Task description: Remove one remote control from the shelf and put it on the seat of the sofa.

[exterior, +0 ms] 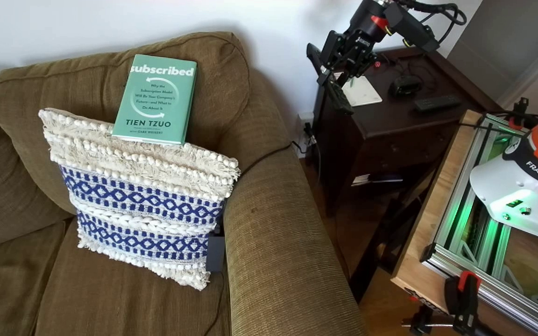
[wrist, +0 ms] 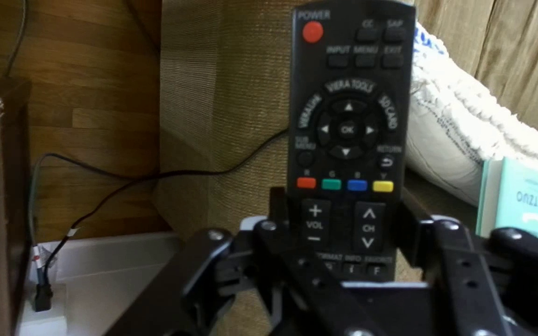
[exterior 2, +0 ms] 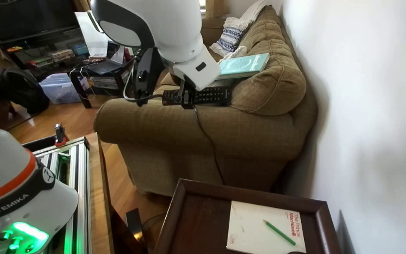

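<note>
Pinching the remote control (wrist: 348,128) across its width, the tool (wrist: 345,219) hangs in the air near the sofa arm (exterior: 287,242); height above it I can't tell. Grip is down at the volume/channel keys, so the top end sticks out unsupported: clip the sofa arm with it and the remote could twist or pop loose. Cause would be crossing too low. Black cable (wrist: 194,172) draped across the sofa arm is the next snag; hooking it could drag whatever it's tied to. A slip short of the sofa arm probably ends on the floor (wrist: 87,116), on its bench (exterior 2: 203,218) (the shelf) side. Just past the sofa arm, the patterned pillow (exterior: 143,205) crowds the corner: release there, likely slides off. Green book (exterior: 157,98), up on that pillow, could topple if bumped. Dark box (exterior: 215,253) just inside the sofa arm: bad landing spot. Bare seat (exterior: 110,298) is further in; releasing high risks a bounce.
</note>
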